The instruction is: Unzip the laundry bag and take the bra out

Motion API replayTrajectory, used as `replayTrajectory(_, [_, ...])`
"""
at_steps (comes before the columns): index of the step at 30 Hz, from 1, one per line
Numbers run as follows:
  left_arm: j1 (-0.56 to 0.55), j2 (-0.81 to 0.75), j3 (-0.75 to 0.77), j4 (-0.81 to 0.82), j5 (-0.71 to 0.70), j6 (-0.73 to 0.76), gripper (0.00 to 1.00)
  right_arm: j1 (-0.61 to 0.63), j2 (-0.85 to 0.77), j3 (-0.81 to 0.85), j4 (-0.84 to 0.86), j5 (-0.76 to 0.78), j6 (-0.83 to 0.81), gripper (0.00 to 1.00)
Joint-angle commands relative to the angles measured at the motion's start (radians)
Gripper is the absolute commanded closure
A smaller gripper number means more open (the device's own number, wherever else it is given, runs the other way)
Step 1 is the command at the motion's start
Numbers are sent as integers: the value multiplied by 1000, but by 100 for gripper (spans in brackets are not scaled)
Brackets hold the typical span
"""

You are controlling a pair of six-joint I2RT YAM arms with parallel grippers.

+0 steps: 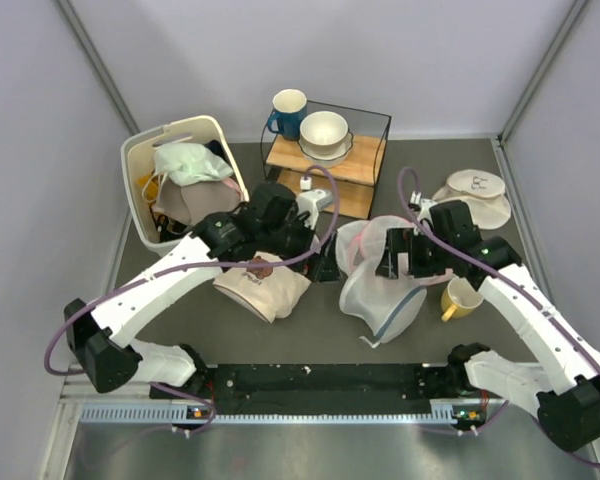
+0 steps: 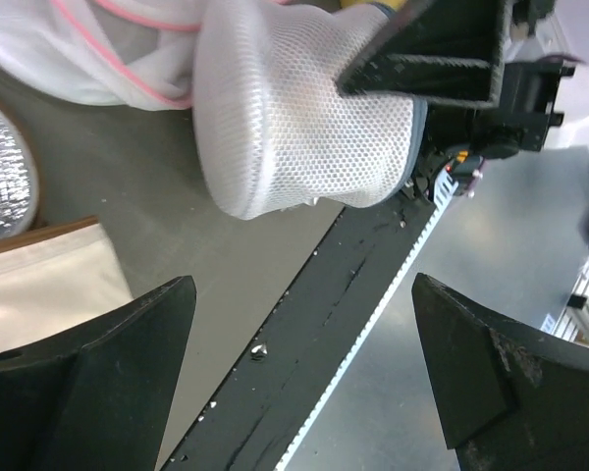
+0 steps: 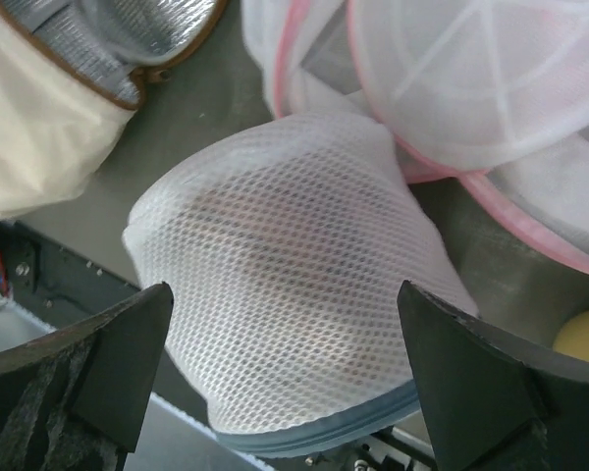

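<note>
Both end effectors were released. The right end effector (image 3: 285, 294) hung directly above the laundry bag (image 3: 275, 196), and the left end effector (image 2: 304, 285) faced it from beside. The bag looked unopened, a dim shape inside likely the bra (image 3: 260, 250). Unzipping and removal remained.

The left arm (image 1: 150, 290) and the right arm (image 1: 528, 308) are alike, with smooth white shells over the long links and chunky matte-black housings at the joints, wrists and bases. A thin purple cable (image 1: 334, 205) loops loosely off the left one, and a second purple cable (image 1: 404, 185) curls off the right. Seen from the wrists, the jaws are thick, wedge-shaped black slabs with a dull, grainy finish, and one on the left is scuffed grey and chipped along its edge.
</note>
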Motion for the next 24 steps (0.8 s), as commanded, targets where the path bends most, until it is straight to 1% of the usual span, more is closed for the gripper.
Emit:
replayTrajectory(1, [-124, 73, 86, -8, -86, 24, 4, -3, -12, 90, -96, 236, 44, 1])
replayTrajectory(2, [-150, 92, 120, -12, -134, 15, 4, -32, -11, 101, -116, 367, 66, 1])
replayTrajectory(3, [-206, 103, 137, -14, -175, 13, 4, -58, -18, 110, -139, 404, 110, 1])
replayTrajectory(4, [-233, 114, 155, -17, -261, 9, 4, -100, -24, 120, -150, 415, 127, 1])
replayTrajectory(5, [-259, 140, 192, -28, -286, 6, 5, -180, -32, 121, -149, 395, 146, 1])
replayTrajectory(6, [-298, 155, 209, -32, -303, 4, 5, -223, -41, 121, -143, 366, 159, 1])
replayTrajectory(8, [-332, 218, 264, -35, -321, 4, 5, -297, -35, 126, -120, 306, 160, 1])
replayTrajectory(10, [-397, 284, 335, -77, -339, 21, 6, -328, -20, 137, -100, 286, 167, 1])
replayTrajectory(11, [-420, 360, 423, -101, -390, 33, 6, -348, -14, 144, -89, 286, 173, 1])
replayTrajectory(12, [-453, 399, 463, -144, -401, 38, 7, -386, -8, 150, -80, 260, 179, 1])
replayTrajectory(14, [-474, 491, 552, -175, -421, 44, 8, -452, 2, 164, -67, 210, 189, 1])
replayTrajectory(15, [-489, 517, 573, -192, -456, 48, 8, -520, 0, 164, -43, 177, 192, 1])
replayTrajectory(16, [-495, 559, 605, -196, -473, 55, 8, -552, -6, 167, -32, 136, 192, 1])
replayTrajectory(17, [-498, 582, 628, -209, -485, 53, 8, -573, -8, 172, -20, 49, 192, 1])
replayTrajectory(18, [-507, 606, 652, -222, -491, 56, 8, -587, -11, 180, -15, 35, 195, 1])
replayTrajectory(22, [-537, 726, 743, -273, -553, 68, 9, -590, -34, 195, -9, 45, 190, 1])
replayTrajectory(24, [-547, 755, 743, -276, -580, 70, 13, -590, -47, 195, -9, 60, 187, 1])
